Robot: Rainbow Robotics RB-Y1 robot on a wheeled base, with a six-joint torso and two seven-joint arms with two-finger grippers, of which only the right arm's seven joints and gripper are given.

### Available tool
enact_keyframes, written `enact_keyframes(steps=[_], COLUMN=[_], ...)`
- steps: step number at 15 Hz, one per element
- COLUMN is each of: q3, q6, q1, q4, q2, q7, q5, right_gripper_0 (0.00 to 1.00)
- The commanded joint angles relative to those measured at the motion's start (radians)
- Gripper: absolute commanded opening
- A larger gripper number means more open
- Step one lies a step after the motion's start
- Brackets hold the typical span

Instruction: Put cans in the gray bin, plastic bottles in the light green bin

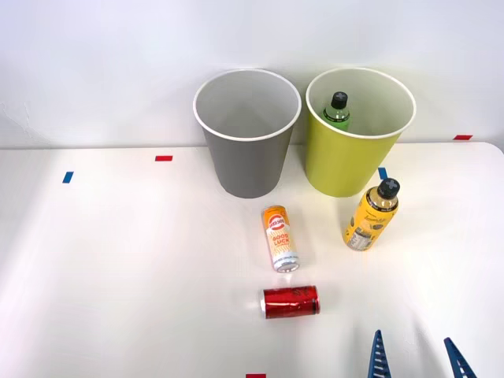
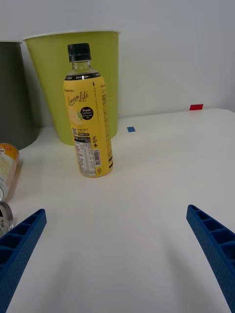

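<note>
Yellow bottle [image 2: 88, 112] stands upright near the table's right edge; probably light, stiff, slick-labelled, so I'd grip mid-body with my released, empty tool [image 2: 117, 254].

White table [image 1: 118, 268] carries 2 bins at the back, gray bin [image 1: 246, 157] beside light green bin [image 1: 346, 161]; yellow bottle [image 1: 372, 216] upright, orange-and-white can [image 1: 279, 238] and red can [image 1: 290, 302] lying down.

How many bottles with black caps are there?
2. The green bottle sits inside the light green bin; the yellow bottle stands on the table in front of that bin. The bins could hide more.
</note>
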Motion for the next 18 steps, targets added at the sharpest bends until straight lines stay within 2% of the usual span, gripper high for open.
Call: enact_keyframes(steps=[1, 18], q3=[0.0, 0.0], q6=[0.0, 0.0], q1=[0.0, 0.0], q4=[0.0, 0.0], q2=[0.0, 0.0], q7=[0.0, 0.0], q5=[0.0, 0.0], right_gripper_0=[1.0, 1.0])
